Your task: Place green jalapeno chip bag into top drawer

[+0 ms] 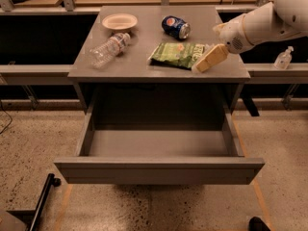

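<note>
Step in hand, by my reading: approach to the grasp. The green jalapeno chip bag (179, 55) lies flat on the tabletop (134, 69), upper centre-right of the frame, just below the blue can (175, 27). The claw (210, 58) sits at the bag's right end; it is spread, not pinching. The top drawer (159, 172) stands open below. Next move: secure the bag, lift it, carry it over the drawer.

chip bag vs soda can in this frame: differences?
The green jalapeno chip bag is flat and green; the blue soda can is round, on its side. The bag lies near the front, beside the tool; the can sits further back, apart from it. Both rest on the grey table, neither in the open top drawer.
</note>
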`<state>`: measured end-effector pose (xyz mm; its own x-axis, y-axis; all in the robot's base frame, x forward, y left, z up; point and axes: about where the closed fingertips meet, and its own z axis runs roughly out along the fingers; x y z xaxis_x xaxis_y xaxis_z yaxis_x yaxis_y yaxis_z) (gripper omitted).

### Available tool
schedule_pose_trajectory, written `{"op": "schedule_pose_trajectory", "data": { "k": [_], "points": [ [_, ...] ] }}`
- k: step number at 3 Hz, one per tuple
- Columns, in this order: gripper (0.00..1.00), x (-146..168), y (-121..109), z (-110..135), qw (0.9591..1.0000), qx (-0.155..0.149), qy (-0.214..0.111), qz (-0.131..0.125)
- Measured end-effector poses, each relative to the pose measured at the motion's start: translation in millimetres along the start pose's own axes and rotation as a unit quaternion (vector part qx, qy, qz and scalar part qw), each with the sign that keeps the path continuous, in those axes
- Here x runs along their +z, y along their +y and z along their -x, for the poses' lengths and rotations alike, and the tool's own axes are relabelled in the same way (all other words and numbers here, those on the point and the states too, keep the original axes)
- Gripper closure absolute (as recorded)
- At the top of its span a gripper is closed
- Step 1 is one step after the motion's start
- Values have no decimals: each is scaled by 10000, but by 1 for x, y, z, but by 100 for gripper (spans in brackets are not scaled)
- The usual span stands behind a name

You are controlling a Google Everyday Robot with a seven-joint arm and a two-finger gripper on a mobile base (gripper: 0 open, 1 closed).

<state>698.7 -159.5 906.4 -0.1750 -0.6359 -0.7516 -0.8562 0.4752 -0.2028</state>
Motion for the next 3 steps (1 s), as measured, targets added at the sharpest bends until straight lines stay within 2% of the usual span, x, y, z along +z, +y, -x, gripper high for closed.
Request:
{"op": "schedule_pose_trajectory", "data": {
  "k": [2, 3],
  "points": [
    [0, 42, -26, 4, 9984, 385, -387, -150],
    [0, 63, -38, -8, 9967, 632, -456, -209]
  ]
}}
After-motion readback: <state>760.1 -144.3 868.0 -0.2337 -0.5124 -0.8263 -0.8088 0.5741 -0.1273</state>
